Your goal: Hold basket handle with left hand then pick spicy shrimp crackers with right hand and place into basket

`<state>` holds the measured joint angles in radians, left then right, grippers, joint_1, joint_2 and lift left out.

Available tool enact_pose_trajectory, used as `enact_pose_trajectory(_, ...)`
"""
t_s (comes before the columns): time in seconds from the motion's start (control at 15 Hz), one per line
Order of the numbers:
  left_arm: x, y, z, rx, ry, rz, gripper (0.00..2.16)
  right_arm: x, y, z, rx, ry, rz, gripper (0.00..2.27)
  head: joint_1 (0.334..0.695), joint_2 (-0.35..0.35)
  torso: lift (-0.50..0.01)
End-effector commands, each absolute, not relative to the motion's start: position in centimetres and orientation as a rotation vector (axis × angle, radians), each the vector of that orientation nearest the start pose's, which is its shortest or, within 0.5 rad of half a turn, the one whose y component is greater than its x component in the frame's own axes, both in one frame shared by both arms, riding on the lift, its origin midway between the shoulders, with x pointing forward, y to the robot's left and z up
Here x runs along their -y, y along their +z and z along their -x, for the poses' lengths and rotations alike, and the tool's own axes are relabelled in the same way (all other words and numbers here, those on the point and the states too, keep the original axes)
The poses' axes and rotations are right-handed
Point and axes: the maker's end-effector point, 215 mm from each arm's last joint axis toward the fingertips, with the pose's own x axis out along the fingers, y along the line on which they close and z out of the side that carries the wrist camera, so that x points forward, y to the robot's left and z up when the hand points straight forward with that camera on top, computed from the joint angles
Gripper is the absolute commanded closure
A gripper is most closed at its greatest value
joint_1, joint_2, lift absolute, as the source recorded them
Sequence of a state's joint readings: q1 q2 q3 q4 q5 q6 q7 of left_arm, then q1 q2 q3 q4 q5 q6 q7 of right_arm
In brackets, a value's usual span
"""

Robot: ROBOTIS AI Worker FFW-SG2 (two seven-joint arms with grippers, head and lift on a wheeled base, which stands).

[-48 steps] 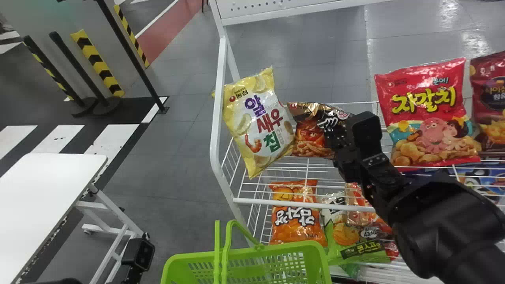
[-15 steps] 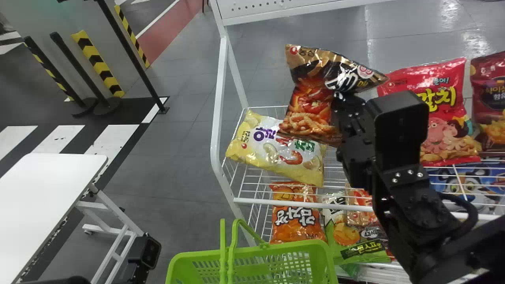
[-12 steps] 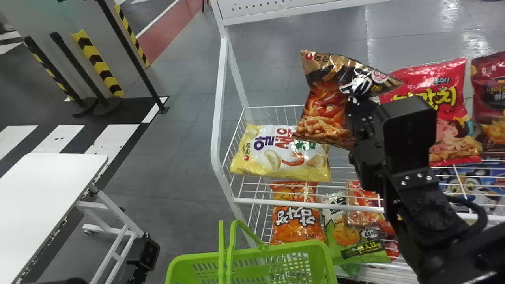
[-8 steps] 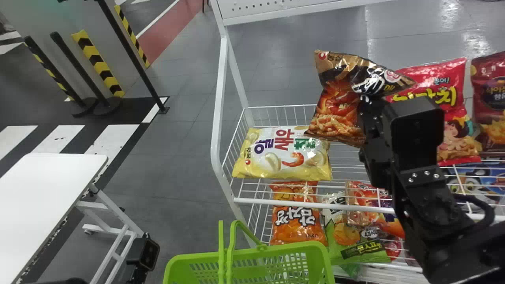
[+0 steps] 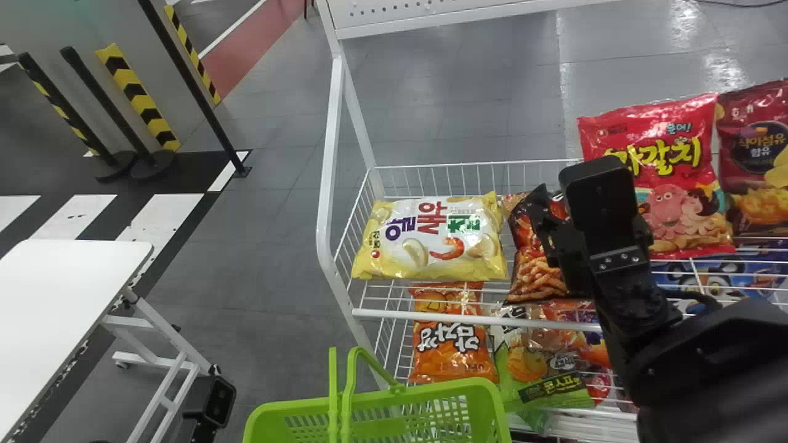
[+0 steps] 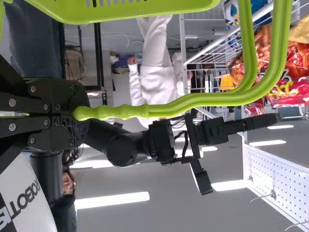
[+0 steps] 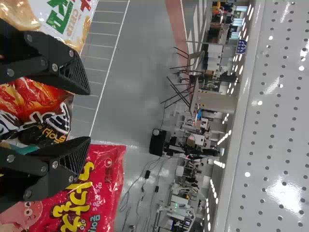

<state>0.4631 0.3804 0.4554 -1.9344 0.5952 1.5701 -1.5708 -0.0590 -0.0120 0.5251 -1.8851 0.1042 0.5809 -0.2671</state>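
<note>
Spicy shrimp crackers (image 5: 532,271) show between the spread right fingers (image 5: 542,208); left fingers (image 6: 72,99) pinch the basket handle (image 6: 193,100).

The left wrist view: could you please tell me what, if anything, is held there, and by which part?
The left gripper holds the basket by its handle, at the wavy grip section.

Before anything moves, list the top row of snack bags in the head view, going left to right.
Yellow-and-white shrimp chip bag → dark bag of spicy shrimp crackers → red bag with a pink octopus → maroon chip bag.
</note>
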Motion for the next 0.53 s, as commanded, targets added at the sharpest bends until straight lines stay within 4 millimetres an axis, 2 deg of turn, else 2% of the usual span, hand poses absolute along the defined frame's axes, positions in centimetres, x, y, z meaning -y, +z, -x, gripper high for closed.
enact_pose_trajectory(0.0,-22.6,-35.0,-21.2,-0.938,-1.110,1.325,2.13,0.5,-30.5,-54.7,-0.157,0.206,0.199,0.06,0.695,0.319,-0.007)
enact_pose_trajectory(0.2,-22.6,-35.1,-21.2,-0.936,-1.108,1.327,2.13,-0.1,-29.3,-52.9,-0.136,0.222,0.188,0.06,0.695,0.323,-0.007)
enact_pose_trajectory(0.33,-22.6,-35.1,-21.2,-0.936,-1.107,1.326,2.13,-0.1,-30.1,-50.9,-0.142,0.228,0.205,0.06,0.695,0.335,-0.007)
enact_pose_trajectory(0.47,-22.6,-35.1,-21.1,-0.937,-1.105,1.329,2.13,1.0,-32.1,-48.3,-0.164,0.209,0.244,0.06,0.695,0.344,-0.007)
